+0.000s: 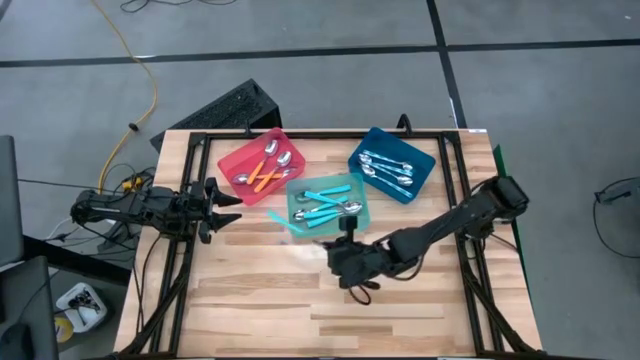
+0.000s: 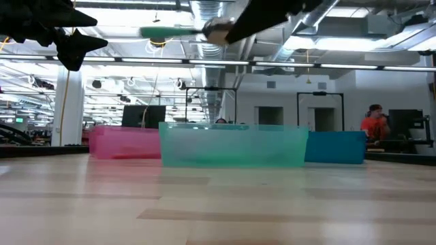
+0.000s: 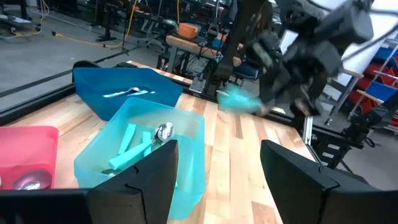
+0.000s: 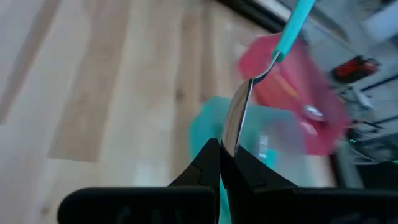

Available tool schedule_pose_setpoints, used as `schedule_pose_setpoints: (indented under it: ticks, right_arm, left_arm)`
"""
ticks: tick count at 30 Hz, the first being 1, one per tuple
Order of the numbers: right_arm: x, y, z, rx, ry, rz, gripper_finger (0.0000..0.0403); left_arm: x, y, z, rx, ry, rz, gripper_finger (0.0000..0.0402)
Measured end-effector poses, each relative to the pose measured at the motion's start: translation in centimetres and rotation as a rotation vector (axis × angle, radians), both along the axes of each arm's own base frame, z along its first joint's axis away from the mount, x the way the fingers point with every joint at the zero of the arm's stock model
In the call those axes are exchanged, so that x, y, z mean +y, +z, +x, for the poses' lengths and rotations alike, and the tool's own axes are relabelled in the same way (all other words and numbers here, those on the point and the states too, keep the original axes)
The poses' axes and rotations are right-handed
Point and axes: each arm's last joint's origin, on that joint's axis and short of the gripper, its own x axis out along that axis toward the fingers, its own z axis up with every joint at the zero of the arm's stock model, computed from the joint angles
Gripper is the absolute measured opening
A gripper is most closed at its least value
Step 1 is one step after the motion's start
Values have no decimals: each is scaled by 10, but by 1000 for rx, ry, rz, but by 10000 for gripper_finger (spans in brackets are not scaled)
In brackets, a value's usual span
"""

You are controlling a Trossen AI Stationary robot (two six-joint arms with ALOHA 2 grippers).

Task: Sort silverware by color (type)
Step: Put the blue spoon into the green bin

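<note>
Three trays stand at the table's far side: a red tray (image 1: 240,158) with orange-handled spoons (image 1: 266,172), a pale teal tray (image 1: 362,205) with teal-handled spoons (image 1: 322,208), and a blue tray (image 1: 425,165) with pale-handled spoons (image 1: 385,170). My right gripper (image 1: 328,255) hovers just in front of the teal tray, shut on one teal-handled spoon (image 2: 178,31). My left gripper (image 1: 225,208) waits open at the table's left edge, holding nothing. My right gripper pinches the spoon's shiny metal end (image 4: 231,134) between its two fingertips. The spoon runs on forward out of the fingers. Its teal handle (image 4: 292,25) points away from the gripper, toward the table's left. The spoon is lifted clear of the table and the trays.
Bare wooden tabletop (image 1: 300,310) lies in front of the trays. Black frame rails (image 1: 470,290) run along the table's left and right sides. A person in an orange top (image 2: 373,124) stands in the room beyond the table.
</note>
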Motion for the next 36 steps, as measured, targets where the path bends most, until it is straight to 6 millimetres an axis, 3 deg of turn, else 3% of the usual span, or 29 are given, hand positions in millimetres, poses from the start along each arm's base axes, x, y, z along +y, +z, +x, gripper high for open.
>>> schedule_pose_setpoints:
  ticks: [6, 10, 15, 26, 36]
  right_arm:
    - [-15, 29, -24, -36, -133, -65, 26]
    - [-23, 37, -39, -49, -252, -74, 26]
    - [-29, 32, -50, -16, -345, -82, 26]
    - [-31, 21, -50, 58, -361, -145, 26]
    - [-49, 14, -52, 113, -461, -187, 26]
  left_arm:
    - [0, 0, 0, 0, 0, 0, 214]
    - [0, 0, 0, 0, 0, 1, 214]
    - [0, 0, 0, 1, 13, 13, 214]
    - [1, 0, 0, 3, 20, 20, 214]
    - [1, -1, 0, 8, 20, 20, 214]
